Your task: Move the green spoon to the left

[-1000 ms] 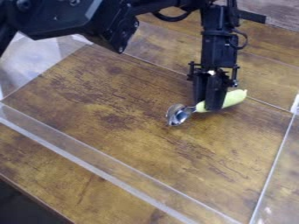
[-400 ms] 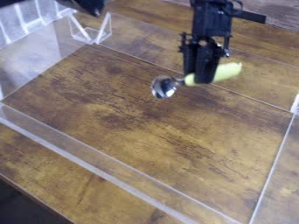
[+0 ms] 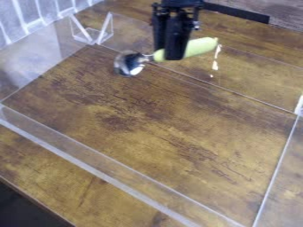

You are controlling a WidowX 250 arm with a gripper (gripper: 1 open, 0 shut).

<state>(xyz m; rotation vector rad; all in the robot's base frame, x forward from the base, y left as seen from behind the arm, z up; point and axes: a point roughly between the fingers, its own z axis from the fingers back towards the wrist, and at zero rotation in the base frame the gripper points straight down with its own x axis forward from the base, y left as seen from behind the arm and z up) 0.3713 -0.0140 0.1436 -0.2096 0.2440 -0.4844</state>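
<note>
End effector (image 3: pixel 169 55) is gripping the green spoon (image 3: pixel 178 50) by its handle, jaws clamped narrow, spoon hanging above the tabletop (image 3: pixel 154 133) near 12 o'clock of the view, silver bowl pointing toward 9 o'clock. Carrying it left: judging best to be keeping it level, clearing the clear plastic barrier (image 3: pixel 71 27) at 11 o'clock, lowering before releasing so it isn't rolling.

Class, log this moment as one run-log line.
gripper: shut on green spoon | spoon: lifted off wooden table | bowl: pointing left
</note>
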